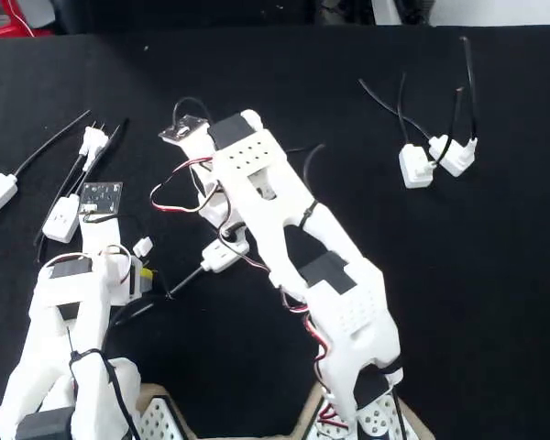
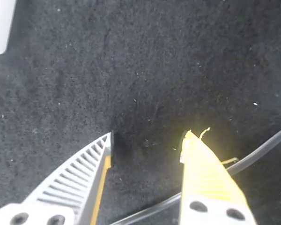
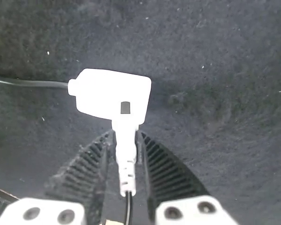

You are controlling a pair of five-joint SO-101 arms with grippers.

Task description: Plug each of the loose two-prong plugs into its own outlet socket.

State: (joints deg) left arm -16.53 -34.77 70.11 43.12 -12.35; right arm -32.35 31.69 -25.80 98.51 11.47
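Right claw: we saw the right gripper (image 3: 126, 140) clamped narrowly on the white plug (image 3: 125, 161), one finger on either side of its slim body.
Plug and socket: the plug's nose met the side of the white outlet socket (image 3: 110, 93), which lay flat on the black mat (image 3: 225, 70). We could not tell whether the prongs were fully home.
Left claw: the left gripper (image 2: 147, 138) stood wide apart over bare mat, holding nothing. A black cable (image 2: 257, 152) ran under its yellow-taped finger.
Unbraced socket: nothing held the socket, so we judged that a further push could slide it along the mat instead of seating the prongs.
Release risk: if the fingers lifted or dragged before letting go, we feared they would tug the plug back out, most easily if it was only half seated.
Cable snag: the left claw sat close to that cable. Closing or sweeping there could catch it and pull whatever it led to.
Remaining work: in the high view a loose plug (image 1: 93, 139) lay near what we took for a spare socket (image 1: 62, 215) at the table's left, with cables crossing. We expected tangles to twist a plug off line when it was lifted.
Far pair: two white pieces (image 1: 435, 160) lay touching at the far right. We could not tell whether they were mated.
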